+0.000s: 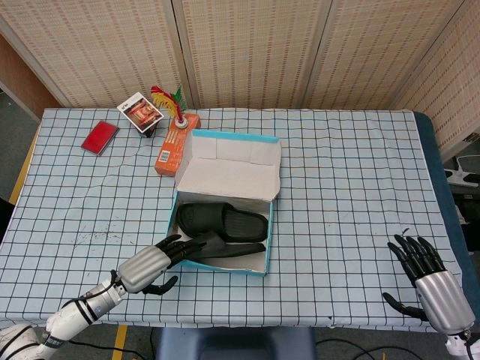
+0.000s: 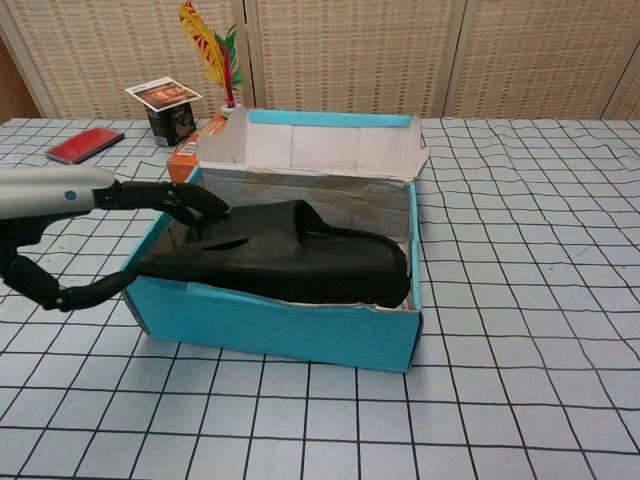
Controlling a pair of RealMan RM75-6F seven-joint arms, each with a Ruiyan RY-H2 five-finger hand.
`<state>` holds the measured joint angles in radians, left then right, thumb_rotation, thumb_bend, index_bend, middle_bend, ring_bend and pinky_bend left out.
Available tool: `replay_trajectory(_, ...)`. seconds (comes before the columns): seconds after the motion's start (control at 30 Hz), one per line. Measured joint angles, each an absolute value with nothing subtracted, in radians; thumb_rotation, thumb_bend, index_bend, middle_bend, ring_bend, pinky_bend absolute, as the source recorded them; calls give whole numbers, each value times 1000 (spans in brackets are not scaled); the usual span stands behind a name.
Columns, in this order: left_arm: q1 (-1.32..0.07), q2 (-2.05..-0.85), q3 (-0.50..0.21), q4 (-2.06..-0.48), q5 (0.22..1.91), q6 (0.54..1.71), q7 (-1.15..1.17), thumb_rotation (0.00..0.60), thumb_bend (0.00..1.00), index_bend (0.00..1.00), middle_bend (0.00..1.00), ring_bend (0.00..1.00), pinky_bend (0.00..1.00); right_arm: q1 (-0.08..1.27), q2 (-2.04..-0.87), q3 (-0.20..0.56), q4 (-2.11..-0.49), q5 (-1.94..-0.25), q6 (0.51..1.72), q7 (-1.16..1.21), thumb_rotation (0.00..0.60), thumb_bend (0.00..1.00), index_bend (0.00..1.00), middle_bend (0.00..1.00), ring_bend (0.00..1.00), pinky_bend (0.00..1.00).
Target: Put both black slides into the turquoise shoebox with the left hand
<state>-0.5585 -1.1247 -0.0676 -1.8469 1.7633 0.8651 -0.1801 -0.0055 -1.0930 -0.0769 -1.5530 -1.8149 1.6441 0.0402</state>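
Note:
The turquoise shoebox (image 1: 262, 264) (image 2: 300, 330) stands mid-table with its white lid (image 1: 229, 169) folded back. Both black slides (image 1: 223, 230) (image 2: 290, 255) lie inside it, one partly over the other. My left hand (image 1: 148, 266) (image 2: 70, 200) hovers open at the box's near left corner, fingers spread, holding nothing; its fingertips reach over the left wall near the slides. My right hand (image 1: 431, 279) hangs open by the table's near right corner, far from the box.
An orange carton (image 1: 176, 144), a feathered shuttlecock (image 1: 171, 100) (image 2: 212, 52), a small picture box (image 1: 140, 112) (image 2: 166, 108) and a red card (image 1: 99, 137) (image 2: 84, 144) sit at the back left. Checked cloth (image 1: 352, 195) covers the table.

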Motion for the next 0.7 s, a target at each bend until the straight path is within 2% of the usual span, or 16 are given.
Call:
replay_trajectory(0.17, -544, -1133, -29, -1841, 1768, 914, -133, 600, 585, 0, 77, 144, 60, -5, -1093, -78, -1552, -1818, 1644, 39, 477, 162, 0, 0, 0, 0)
replay_trajectory(0.43, -546, -1136, 20, -1821, 1758, 933, -144, 600, 583, 0, 78, 120, 67, -3, -1094, -87, -1558, -1829, 1638, 28, 478, 162, 0, 0, 0, 0)
replay_trajectory(0.7, -563, -1151, 38, -1799, 1734, 931, -138, 600, 584, 0, 81, 120, 67, -8, -1091, -85, -1558, -1828, 1651, 32, 476, 162, 0, 0, 0, 0)
